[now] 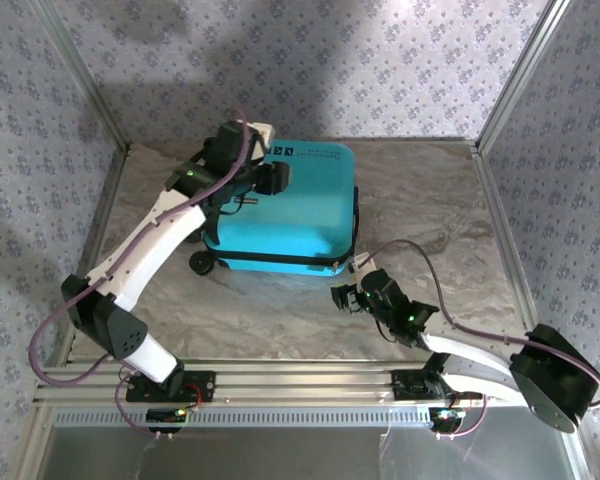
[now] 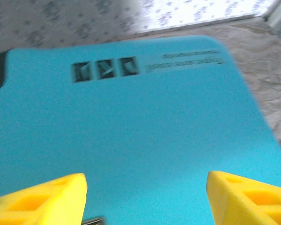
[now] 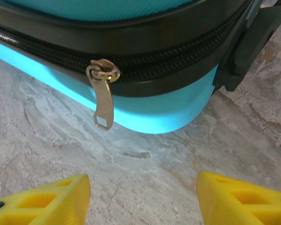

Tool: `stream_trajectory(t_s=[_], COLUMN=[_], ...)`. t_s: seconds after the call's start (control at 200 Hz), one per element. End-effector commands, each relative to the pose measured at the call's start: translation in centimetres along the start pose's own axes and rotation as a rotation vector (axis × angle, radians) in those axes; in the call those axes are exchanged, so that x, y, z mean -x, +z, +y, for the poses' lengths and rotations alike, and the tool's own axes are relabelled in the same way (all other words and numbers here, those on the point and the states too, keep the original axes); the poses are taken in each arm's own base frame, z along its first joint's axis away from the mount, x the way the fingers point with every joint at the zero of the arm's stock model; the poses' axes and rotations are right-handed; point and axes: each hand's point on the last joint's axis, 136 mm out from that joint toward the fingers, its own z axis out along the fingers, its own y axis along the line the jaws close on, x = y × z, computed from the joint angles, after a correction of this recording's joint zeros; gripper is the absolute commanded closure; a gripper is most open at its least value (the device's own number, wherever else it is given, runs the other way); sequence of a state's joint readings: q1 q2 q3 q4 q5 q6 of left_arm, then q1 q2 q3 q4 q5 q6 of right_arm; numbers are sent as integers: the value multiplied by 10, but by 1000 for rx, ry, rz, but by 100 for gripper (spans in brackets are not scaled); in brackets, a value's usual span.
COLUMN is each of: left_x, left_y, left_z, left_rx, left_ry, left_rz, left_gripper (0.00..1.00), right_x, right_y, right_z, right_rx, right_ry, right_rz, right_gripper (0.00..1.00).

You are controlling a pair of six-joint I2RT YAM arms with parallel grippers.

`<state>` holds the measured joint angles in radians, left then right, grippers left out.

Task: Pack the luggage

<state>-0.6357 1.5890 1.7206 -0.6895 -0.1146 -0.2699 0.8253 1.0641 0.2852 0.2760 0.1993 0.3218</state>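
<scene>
The turquoise luggage (image 1: 290,210) lies flat and closed at the middle of the table, its black zipper band (image 1: 280,258) along the near side. My left gripper (image 1: 272,178) hangs open over its lid (image 2: 140,126), yellow fingers (image 2: 42,199) wide apart with nothing between them. Dark logo marks (image 2: 105,70) show near the lid's far edge. My right gripper (image 1: 348,297) is open just off the case's near right corner (image 3: 178,112), low over the table. A metal zipper pull (image 3: 103,93) dangles from the zipper band (image 3: 145,51) ahead of it, untouched.
A black wheel (image 1: 199,262) sticks out at the case's near left corner, and a black fitting (image 3: 253,42) at the right one. Marbled tabletop (image 1: 430,200) stretches to the right of the case. Aluminium frame rails (image 1: 280,378) run along the near edge, patterned walls behind.
</scene>
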Motion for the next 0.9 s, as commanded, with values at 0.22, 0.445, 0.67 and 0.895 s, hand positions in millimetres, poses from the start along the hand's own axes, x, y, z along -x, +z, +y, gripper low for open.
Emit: stream_trajectory(t_s=[0.22, 0.445, 0.67, 0.895], left_x=[-5, -6, -11, -24], left_y=[35, 48, 59, 84], left_z=[-90, -135, -175, -192], left_rx=[-32, -76, -121, -97], left_ry=[228, 292, 340, 307], left_rz=[55, 53, 51, 71], left_gripper=[33, 33, 33, 33], right_x=[45, 44, 39, 36], right_y=[8, 21, 24, 16], right_z=[11, 10, 8, 3], right_rx=[1, -17, -9, 0], right_ry=[6, 2, -25, -58], right_rz=[-126, -109, -102, -133], right_gripper=[40, 59, 95, 100])
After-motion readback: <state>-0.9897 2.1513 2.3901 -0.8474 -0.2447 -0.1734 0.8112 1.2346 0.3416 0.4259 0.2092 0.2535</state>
